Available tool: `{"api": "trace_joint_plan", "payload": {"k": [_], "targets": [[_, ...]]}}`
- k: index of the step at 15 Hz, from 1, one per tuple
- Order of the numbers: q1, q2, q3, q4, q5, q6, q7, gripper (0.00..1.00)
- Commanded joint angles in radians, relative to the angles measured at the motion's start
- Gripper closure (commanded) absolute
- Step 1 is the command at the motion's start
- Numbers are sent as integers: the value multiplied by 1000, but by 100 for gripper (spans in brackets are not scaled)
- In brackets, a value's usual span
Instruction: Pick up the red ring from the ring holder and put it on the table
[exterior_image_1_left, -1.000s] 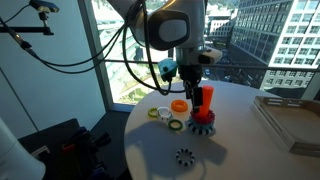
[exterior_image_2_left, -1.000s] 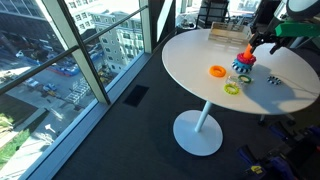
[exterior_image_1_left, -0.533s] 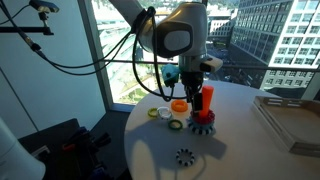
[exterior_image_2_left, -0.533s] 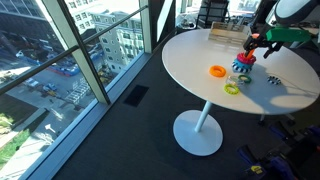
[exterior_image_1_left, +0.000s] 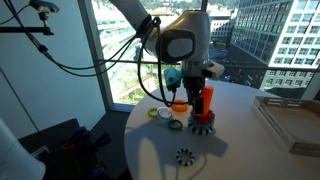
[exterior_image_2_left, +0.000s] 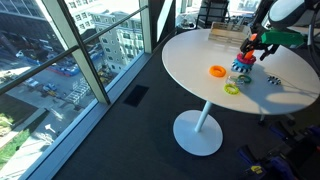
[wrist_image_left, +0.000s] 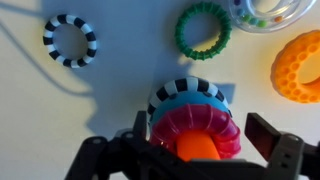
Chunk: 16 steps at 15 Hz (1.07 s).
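Claw (wrist_image_left: 200, 130) straddles the red ring (wrist_image_left: 216, 118); ring holder (wrist_image_left: 195, 151) mostly hidden beneath.

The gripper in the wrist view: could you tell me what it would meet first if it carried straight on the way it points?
Probably the top of the ring holder, whose post sits centred between the open fingers, with the red ring just beyond it; depth is unclear.

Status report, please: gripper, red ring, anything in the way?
Gripper open, straddling red ring. Ring sits on ring holder, not lifted. Nothing seen in the way.
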Motion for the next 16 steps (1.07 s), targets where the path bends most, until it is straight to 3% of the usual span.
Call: {"api": "trace_joint_plan", "payload": {"k": [1,10,16], "targets": [[8,34,-7,36,33,21,-31,0],[3,67,6,58,85,38,-68,0],[32,27,-30,27,57,39,-12,0]]}}
